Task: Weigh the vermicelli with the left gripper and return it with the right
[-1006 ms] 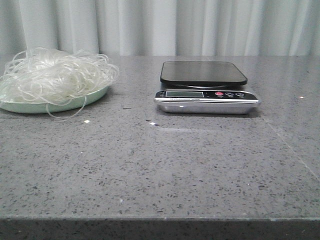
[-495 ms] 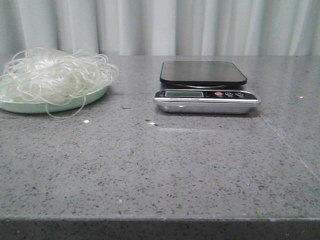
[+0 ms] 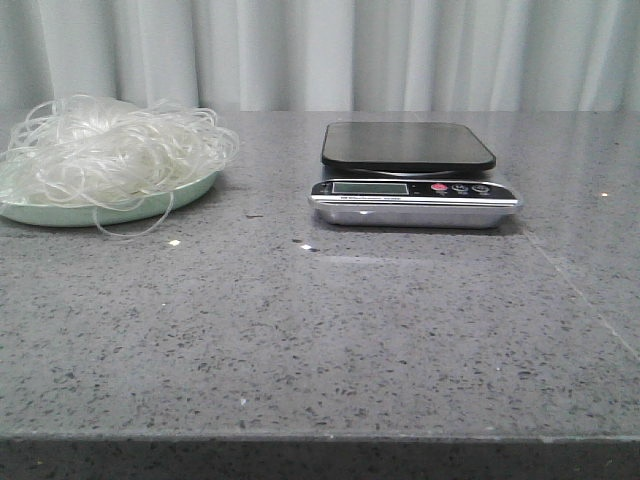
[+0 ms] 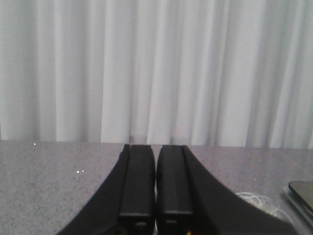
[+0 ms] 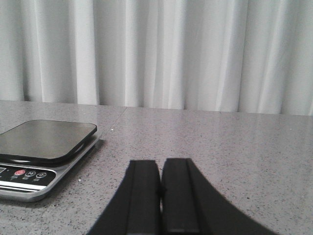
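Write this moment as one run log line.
left gripper shut | right gripper shut | whitish vermicelli tangle on mint-green plate | black scale platform bare

Curtained lab bench (image 3: 300, 330) with scale (image 3: 415, 180)

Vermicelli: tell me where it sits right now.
In the front view the vermicelli is heaped on the mint-green plate at the table's far left, left of the scale.

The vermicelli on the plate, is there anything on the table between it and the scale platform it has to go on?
Nothing visible does. The vermicelli sits on the plate at the left; only bare table lies between it and the scale.
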